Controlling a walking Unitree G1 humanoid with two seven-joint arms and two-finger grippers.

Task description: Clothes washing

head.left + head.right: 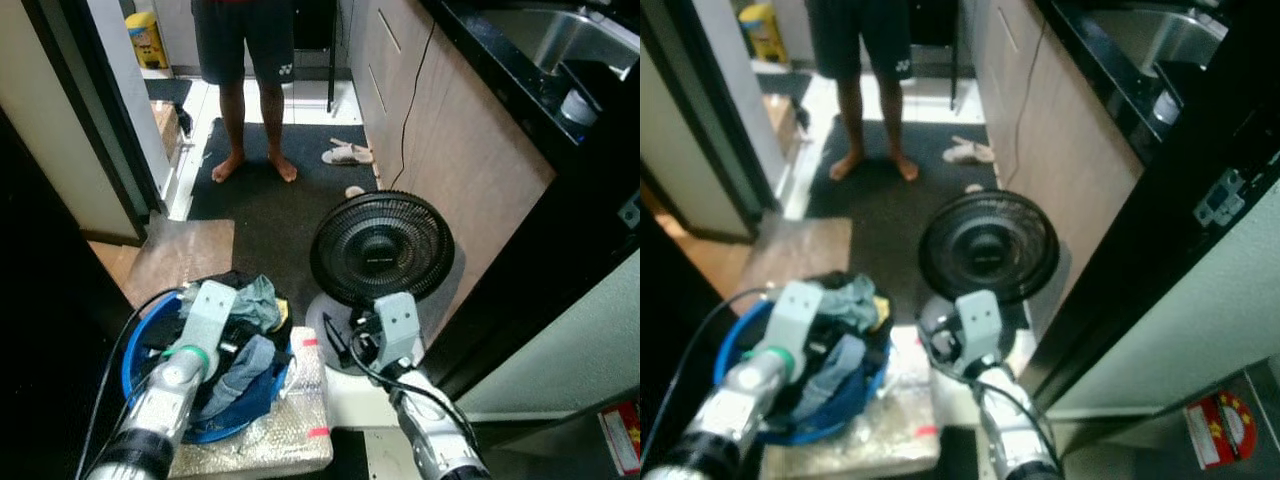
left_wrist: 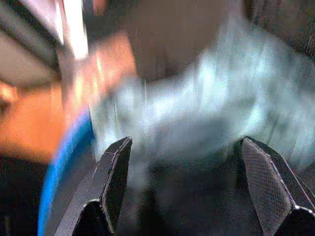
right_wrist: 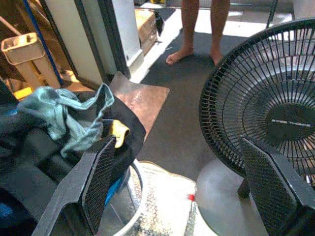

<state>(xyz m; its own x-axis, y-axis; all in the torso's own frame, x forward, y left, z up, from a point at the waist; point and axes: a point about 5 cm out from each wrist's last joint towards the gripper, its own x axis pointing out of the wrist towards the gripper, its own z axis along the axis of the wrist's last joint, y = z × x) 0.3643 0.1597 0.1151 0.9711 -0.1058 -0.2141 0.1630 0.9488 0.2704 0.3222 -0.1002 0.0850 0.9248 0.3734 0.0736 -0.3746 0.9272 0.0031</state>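
So the wash basically hasn't started, as far as I can tell. Biggest thing down here is the black floor fan (image 1: 381, 247), standing on the dark mat (image 1: 265, 215) just beside the cabinet front. A person (image 1: 250, 80) stands barefoot at the mat's far edge.

Next, the blue basket (image 1: 140, 350), still piled with clothes (image 1: 245, 330): a pale teal piece on top, something denim, a dark garment spilling over the rim, a bit of yellow peeking out. It sits on a bubble-wrapped block (image 1: 290, 425), close to the block's left edge.

The left gripper (image 2: 182, 191) hangs right over the pile with fingers spread wide, nothing in them (that view is badly blurred). The right gripper (image 3: 177, 191) is also wide open and empty, between basket and fan.

Still left: grabbing the clothes, loading a washer, everything else.
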